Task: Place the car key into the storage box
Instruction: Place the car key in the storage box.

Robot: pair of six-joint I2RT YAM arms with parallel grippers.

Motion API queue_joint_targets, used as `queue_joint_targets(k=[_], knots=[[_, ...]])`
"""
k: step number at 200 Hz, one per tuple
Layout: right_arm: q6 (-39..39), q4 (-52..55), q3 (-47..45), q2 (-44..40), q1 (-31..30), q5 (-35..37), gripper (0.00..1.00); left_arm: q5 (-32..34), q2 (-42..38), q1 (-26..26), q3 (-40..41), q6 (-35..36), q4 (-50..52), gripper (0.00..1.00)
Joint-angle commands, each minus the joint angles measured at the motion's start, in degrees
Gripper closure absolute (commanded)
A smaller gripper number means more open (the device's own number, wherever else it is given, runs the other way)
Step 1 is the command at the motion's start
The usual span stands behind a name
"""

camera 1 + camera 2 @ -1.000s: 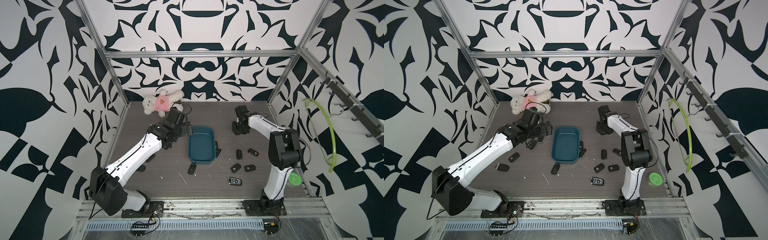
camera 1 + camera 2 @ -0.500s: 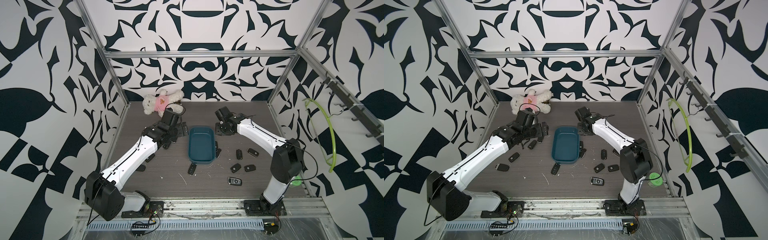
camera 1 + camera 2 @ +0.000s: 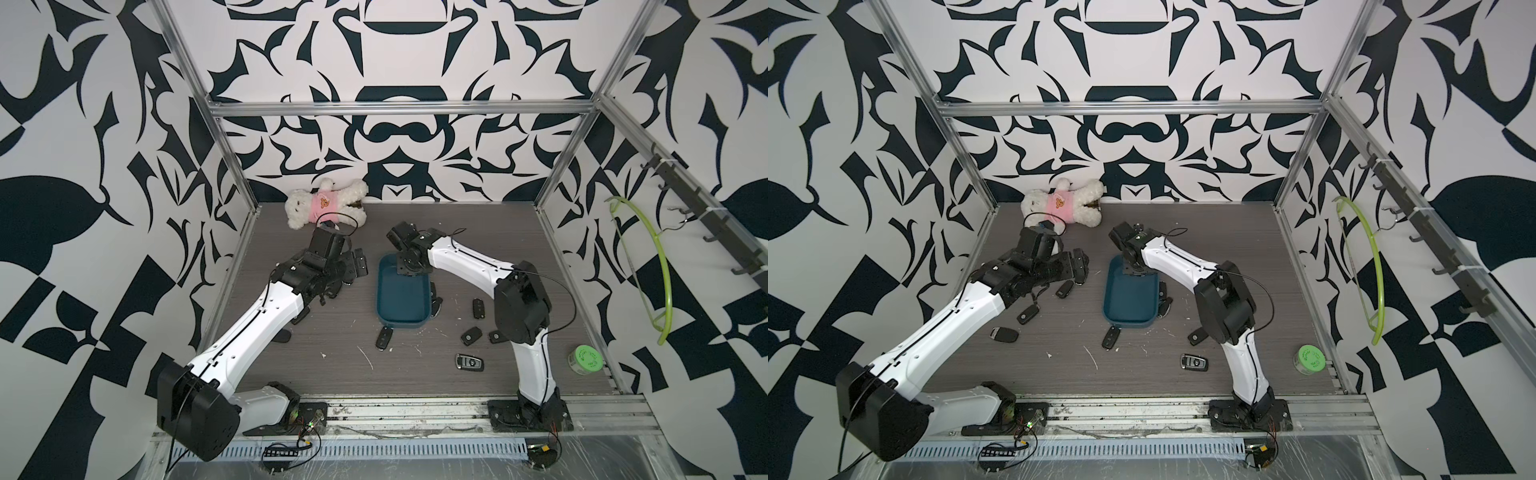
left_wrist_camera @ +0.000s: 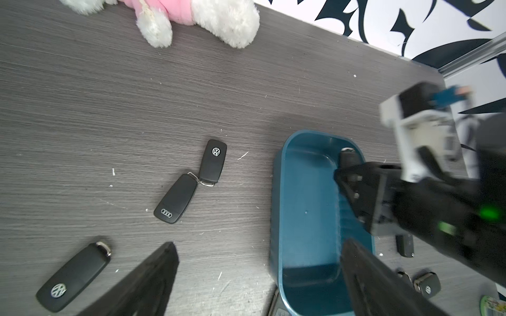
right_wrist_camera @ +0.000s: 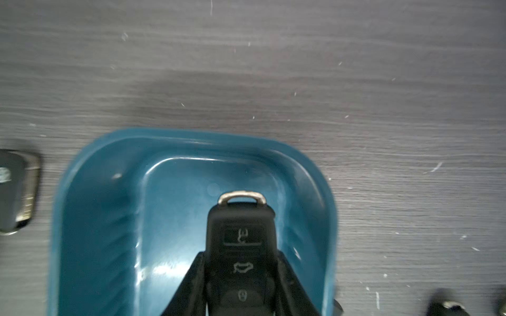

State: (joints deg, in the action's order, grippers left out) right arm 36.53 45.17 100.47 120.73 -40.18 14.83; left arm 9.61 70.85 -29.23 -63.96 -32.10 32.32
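Observation:
The storage box is a dark teal tub in the middle of the table, with nothing lying in it. My right gripper hangs over the box's far end, shut on a black car key with three buttons and a metal loop. The key's tip shows above the box floor in the left wrist view. My left gripper stands open and holds nothing. It is just left of the box, with both fingers short of the box's rim.
Several loose black keys lie around the box: a VW key touching an Audi key on its left, more on its right and in front. A plush bear lies at the back. A jar with a green lid stands front right.
My right arm has swung from the back right to over the box's far end, with the key in its grip. My left arm has drawn back slightly to the left.

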Motion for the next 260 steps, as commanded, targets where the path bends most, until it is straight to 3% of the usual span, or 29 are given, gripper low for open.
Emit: queue_joint_targets(k=[1, 117, 201, 243, 260], knots=[[1.85, 1.2, 2.46, 0.17, 0.02, 2.29, 0.73, 0.22, -1.57, 0.26, 0.73, 0.31, 1.16, 0.01], [1.38, 1.71, 3.14, 5.72, 0.9, 4.23, 0.72, 0.82, -0.96, 0.23, 1.53, 0.25, -1.07, 0.01], [2.23, 2.65, 3.73, 3.71, 0.81, 4.38, 0.48, -0.06, -0.67, 0.25, 1.98, 2.44, -2.23, 0.01], [2.05, 2.96, 2.67, -0.06, 0.64, 4.21, 0.47, -0.69, 0.78, 0.34, 1.67, 3.07, -2.86, 0.01], [1.21, 0.26, 0.13, -3.29, 0.48, 3.0, 0.41, -0.91, 1.68, 0.49, 1.38, 3.69, -3.19, 0.01]])
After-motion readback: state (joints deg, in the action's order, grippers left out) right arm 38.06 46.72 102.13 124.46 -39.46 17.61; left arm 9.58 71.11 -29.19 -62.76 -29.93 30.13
